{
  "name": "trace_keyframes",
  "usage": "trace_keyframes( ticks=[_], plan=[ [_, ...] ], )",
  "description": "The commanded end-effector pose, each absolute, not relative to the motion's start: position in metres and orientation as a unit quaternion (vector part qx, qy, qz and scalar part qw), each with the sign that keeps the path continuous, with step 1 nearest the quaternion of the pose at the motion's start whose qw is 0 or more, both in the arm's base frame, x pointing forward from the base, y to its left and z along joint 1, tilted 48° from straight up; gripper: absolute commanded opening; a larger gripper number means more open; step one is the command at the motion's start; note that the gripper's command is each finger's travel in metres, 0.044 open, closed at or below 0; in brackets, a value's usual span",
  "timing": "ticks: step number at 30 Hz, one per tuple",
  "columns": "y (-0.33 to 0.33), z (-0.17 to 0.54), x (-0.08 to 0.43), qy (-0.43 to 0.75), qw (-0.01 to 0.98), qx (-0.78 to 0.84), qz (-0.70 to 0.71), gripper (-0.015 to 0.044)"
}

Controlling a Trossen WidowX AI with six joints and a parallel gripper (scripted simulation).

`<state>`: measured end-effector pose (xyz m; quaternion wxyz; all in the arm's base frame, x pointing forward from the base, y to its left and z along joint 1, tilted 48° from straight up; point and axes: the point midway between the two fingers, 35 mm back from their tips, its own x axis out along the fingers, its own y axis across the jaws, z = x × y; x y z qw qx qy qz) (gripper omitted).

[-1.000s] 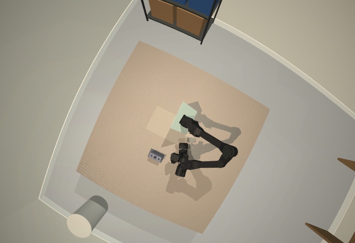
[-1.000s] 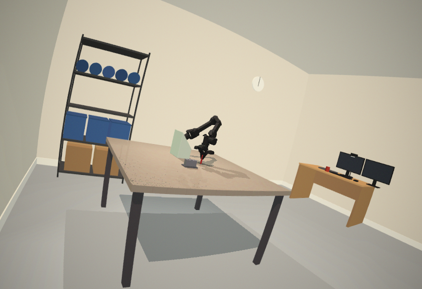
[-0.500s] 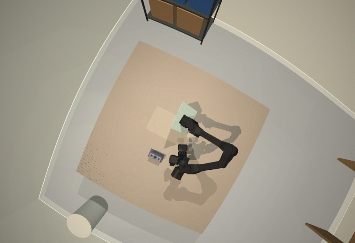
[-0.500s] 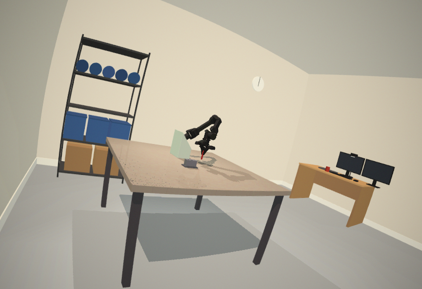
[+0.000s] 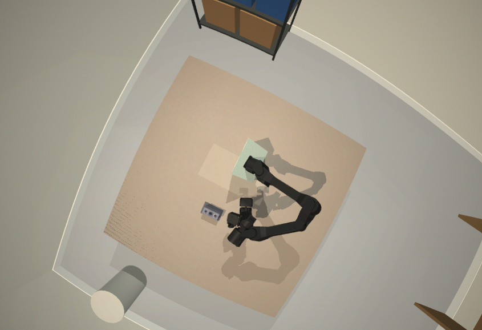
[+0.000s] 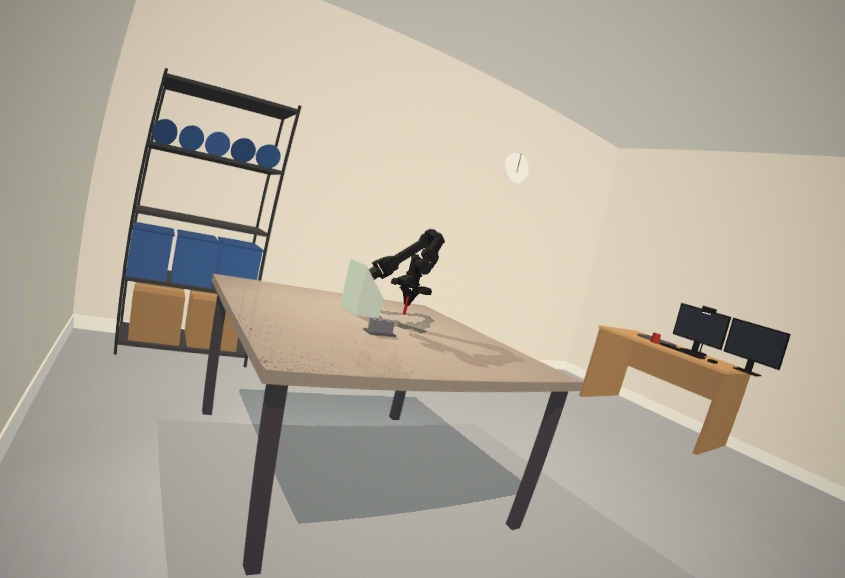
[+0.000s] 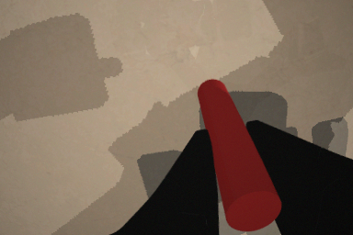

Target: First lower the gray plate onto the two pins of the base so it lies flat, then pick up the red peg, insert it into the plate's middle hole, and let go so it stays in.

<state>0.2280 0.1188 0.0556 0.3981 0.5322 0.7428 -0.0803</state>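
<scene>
My gripper (image 6: 407, 298) (image 7: 227, 138) is shut on the red peg (image 6: 405, 307) (image 7: 236, 154). The peg hangs below the fingers, its lower end above the table, and slants across the wrist view. The gray plate (image 5: 207, 212) shows a light face with three round dark spots in a row. It appears to sit on the darker gray base (image 5: 215, 207) (image 6: 381, 334), left of the gripper in the top and exterior views. Plate and base are too small to tell apart in the exterior view, and the seating on the pins cannot be made out.
A pale green panel (image 5: 241, 165) (image 6: 362, 293) stands upright beside the arm's mount, behind the base in the exterior view. The tan table (image 5: 179, 116) (image 6: 341, 361) carries the arm and base. A rack (image 6: 147, 177) and a desk (image 6: 675, 364) stand away from it.
</scene>
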Motion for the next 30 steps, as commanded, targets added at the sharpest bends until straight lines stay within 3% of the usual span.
trace_keyframes(
  ticks=[1, 30],
  plan=[
    [0.115, 0.053, 0.239, 0.741, 0.402, 0.532, -0.079, 0.0000],
    [0.076, 0.012, 0.307, 0.738, 0.408, 0.531, -0.078, 0.0000]
  ],
)
